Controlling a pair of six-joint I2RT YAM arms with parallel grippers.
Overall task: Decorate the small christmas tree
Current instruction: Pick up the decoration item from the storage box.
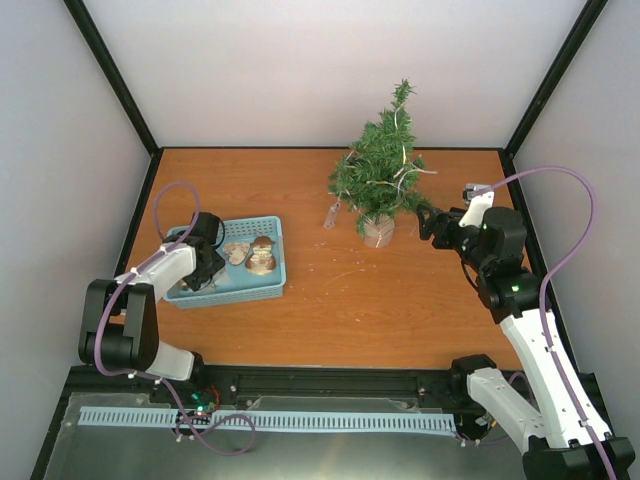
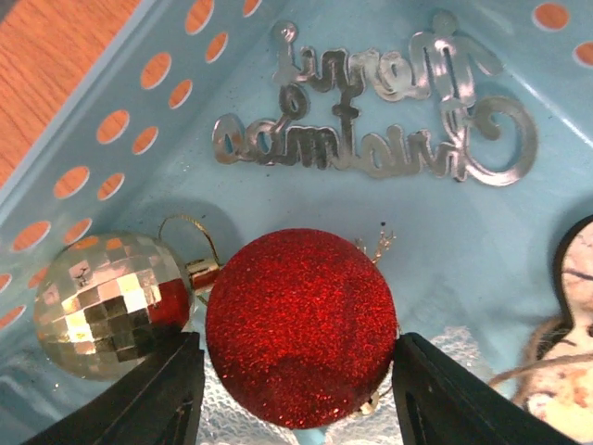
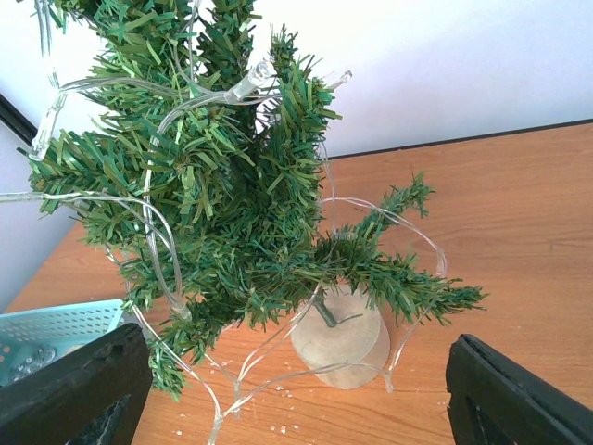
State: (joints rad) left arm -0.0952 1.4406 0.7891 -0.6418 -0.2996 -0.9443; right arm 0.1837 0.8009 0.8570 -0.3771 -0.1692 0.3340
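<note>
The small christmas tree stands upright at the back right of the table on a round pale base, with a clear light string wound through its branches. My right gripper hovers open just right of the tree, which sits between its fingers in the wrist view. My left gripper reaches down into the blue basket. Its fingers stand on either side of a red glitter ball that rests on the basket floor, very close to its sides.
Beside the red ball in the basket lie a mirrored gold ball, a silver "Merry Christmas" cutout and a wooden ornament. A loose end of the light string lies left of the tree. Dark frame posts edge the table.
</note>
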